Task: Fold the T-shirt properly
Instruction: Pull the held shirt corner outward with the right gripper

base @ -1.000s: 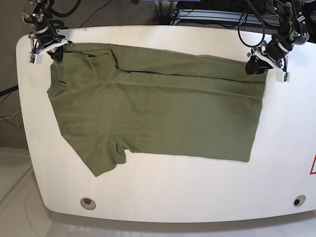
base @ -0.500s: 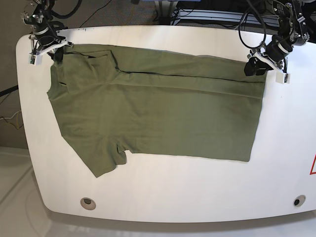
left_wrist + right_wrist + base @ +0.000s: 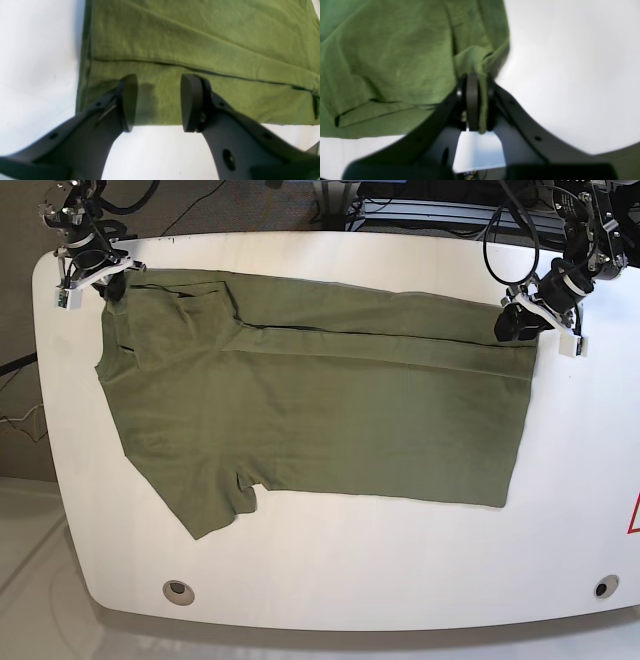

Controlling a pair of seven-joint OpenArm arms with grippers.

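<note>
A: Broad white rounded table [image 3: 330,580] carries the large plain olive-green cloth T-shirt [image 3: 320,410]. It lies flat across the middle, far long edge already turned in as a band, one sleeve sticking out toward the near side.

B: The claws?

A: Right claw [image 3: 476,100] sits at the far corner on the base view's left, pressed together on a bunched nub of the T-shirt; cloth shows between the pads in its wrist view. Left claw [image 3: 158,102] is at the opposite far corner, spread, pads either side of the folded band's edge, pinching nothing. It is over the cloth, but I cannot tell whether it touches.

B: So the step in hand?

A: My reading: securing both far corners before carrying that edge over. To do it well, the left claw should bite both layers of the band close to the hem corner, matching the right side's depth. Then both should rise together with the edge kept taut between them, so the fold line stays straight and the body doesn't drag.

B: Changes from the earlier base frames?

A: Small ones. The left claw has shifted slightly inward along the far edge, and the right has barely moved. The T-shirt's outline looks unchanged.
</note>
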